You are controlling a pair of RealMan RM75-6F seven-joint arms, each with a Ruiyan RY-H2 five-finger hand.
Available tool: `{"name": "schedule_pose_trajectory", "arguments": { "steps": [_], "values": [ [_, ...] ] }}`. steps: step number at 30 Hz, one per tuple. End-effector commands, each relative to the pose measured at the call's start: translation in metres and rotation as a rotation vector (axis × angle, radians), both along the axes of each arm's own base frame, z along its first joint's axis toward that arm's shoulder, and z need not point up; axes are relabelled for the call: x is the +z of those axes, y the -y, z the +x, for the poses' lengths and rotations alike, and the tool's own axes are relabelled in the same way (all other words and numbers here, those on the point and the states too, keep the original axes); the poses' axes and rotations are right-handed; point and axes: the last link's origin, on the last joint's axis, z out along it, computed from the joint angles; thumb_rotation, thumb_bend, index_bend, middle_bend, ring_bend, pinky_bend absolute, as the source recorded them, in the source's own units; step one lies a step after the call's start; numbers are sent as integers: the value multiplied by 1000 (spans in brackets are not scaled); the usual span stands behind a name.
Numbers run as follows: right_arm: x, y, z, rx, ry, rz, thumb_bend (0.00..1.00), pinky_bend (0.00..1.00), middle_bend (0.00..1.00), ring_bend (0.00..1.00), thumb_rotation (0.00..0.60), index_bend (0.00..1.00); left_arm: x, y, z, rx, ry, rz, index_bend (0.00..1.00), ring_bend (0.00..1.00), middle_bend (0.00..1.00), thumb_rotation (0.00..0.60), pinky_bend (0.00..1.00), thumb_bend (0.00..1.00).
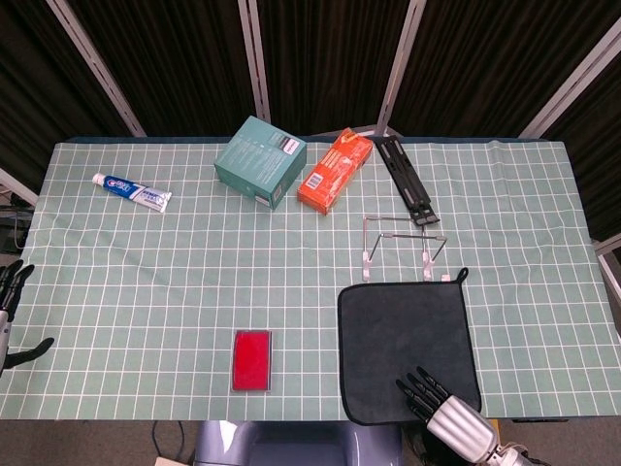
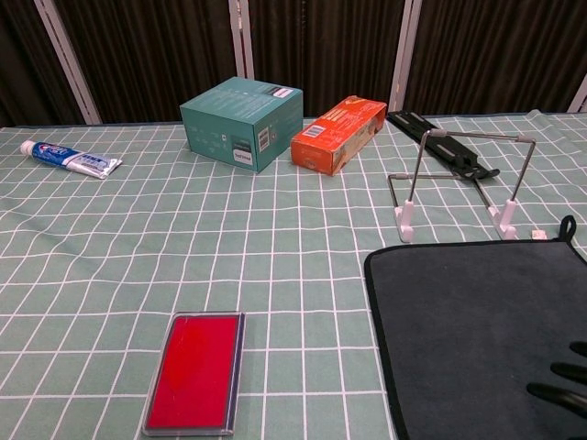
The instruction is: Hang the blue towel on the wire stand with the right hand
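The dark blue-grey towel [image 1: 408, 349] lies flat on the checked cloth at the front right, its hanging loop [image 1: 460, 276] at the far right corner. Just behind it stands the wire stand [image 1: 402, 243], upright on white feet, with nothing on it. My right hand [image 1: 441, 416] is at the towel's front edge, fingers spread and stretched over the cloth of the towel, holding nothing. Only its dark fingertips [image 2: 561, 372] show in the chest view, above the towel [image 2: 477, 321] in front of the wire stand [image 2: 463, 179]. My left hand [image 1: 10, 313] hangs off the table's left edge, fingers apart.
A red flat case [image 1: 252, 359] lies left of the towel. At the back are a teal box [image 1: 260, 161], an orange box [image 1: 335, 170], a black folded stand [image 1: 408, 180] and a toothpaste tube [image 1: 132, 192] at the far left.
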Motion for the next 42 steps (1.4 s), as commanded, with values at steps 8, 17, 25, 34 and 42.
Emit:
{"name": "schedule_pose_trajectory", "arguments": {
  "steps": [8, 17, 25, 34, 42],
  "values": [
    [-6, -4, -2, 13, -7, 9, 52, 0, 0, 0, 600, 269, -2, 0, 0, 4, -6, 0, 0, 0, 0, 600, 0, 0],
    [-9, 0, -1, 31, -10, 7, 51, 0, 0, 0, 600, 268, -1, -1, 0, 6, -6, 4, 0, 0, 0, 600, 0, 0],
    [-11, -2, -2, 27, -6, 16, 121, 0, 0, 0, 600, 268, -2, -1, -1, 8, -6, -1, 0, 0, 0, 600, 0, 0],
    [-9, -1, -2, 18, 10, 2, 273, 0, 0, 0, 600, 268, -2, -1, -1, 7, -8, -2, 0, 0, 0, 600, 0, 0],
    [-7, -2, -2, 13, 21, -1, 283, 0, 0, 0, 600, 268, -2, -1, 0, 7, -10, -4, 0, 0, 0, 600, 0, 0]
  ]
}}
